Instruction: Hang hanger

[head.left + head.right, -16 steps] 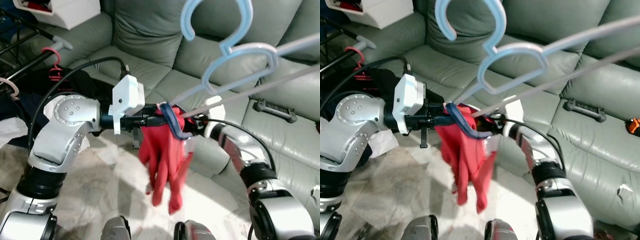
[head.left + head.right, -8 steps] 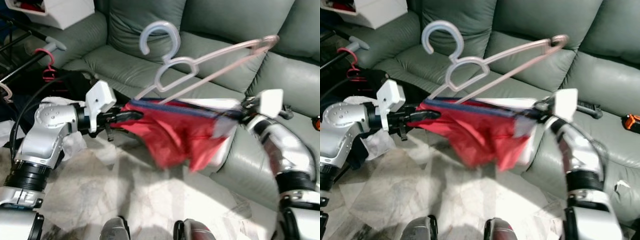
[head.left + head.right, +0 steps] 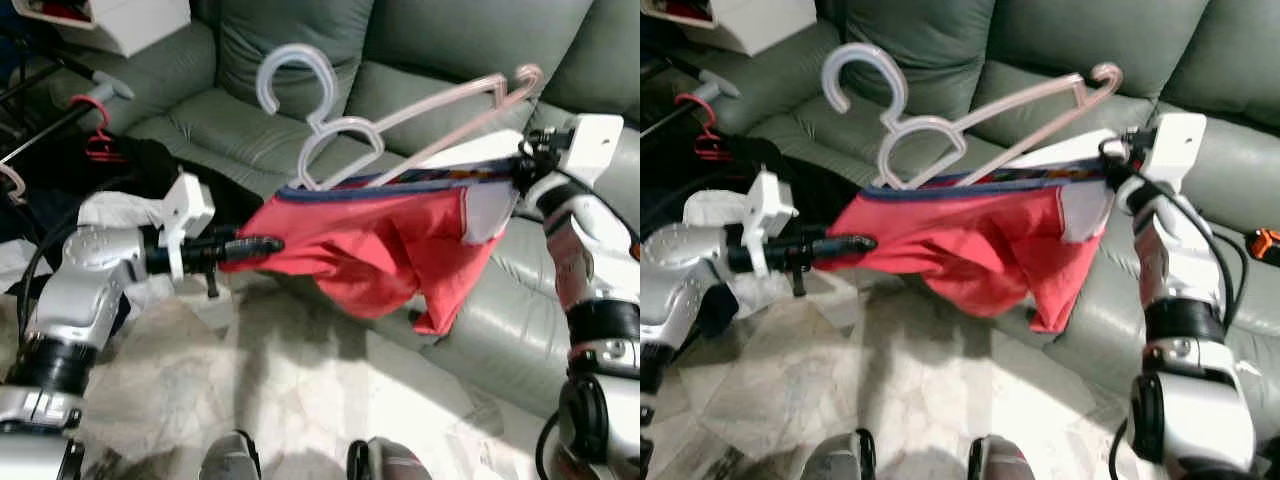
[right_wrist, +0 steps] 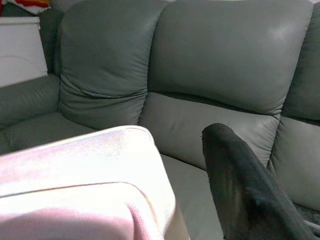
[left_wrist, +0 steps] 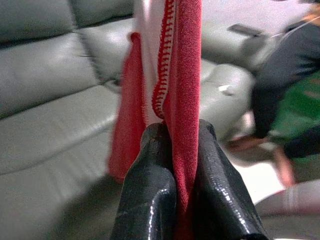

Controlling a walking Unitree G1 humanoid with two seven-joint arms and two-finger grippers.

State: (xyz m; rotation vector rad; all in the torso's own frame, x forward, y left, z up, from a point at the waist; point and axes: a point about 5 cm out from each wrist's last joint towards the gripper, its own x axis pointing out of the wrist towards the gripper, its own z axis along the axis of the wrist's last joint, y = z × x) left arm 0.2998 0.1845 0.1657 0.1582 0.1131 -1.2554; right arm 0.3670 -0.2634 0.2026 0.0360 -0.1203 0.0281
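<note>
Black fingers of the left gripper are pinched tight on one edge of the red garment, cloth squeezed between them in the left wrist view. Right gripper is up at the other end of the garment, near its white part; one black finger shows beside pale pink cloth in the right wrist view, grip probably closed on the fabric but cannot tell for sure. Garment is stretched wide between both arms, blue-trimmed top edge nearly level, lower part sagging to a point. Pale hanger is partly inside the garment's upper opening, hook up and toward the left arm, its long pinkish arm slanting up to the right gripper's side. Behind is a grey-green leather sofa; pale tiled floor below. Red hanger on dark clothes at far left, white box on the sofa arm.
</note>
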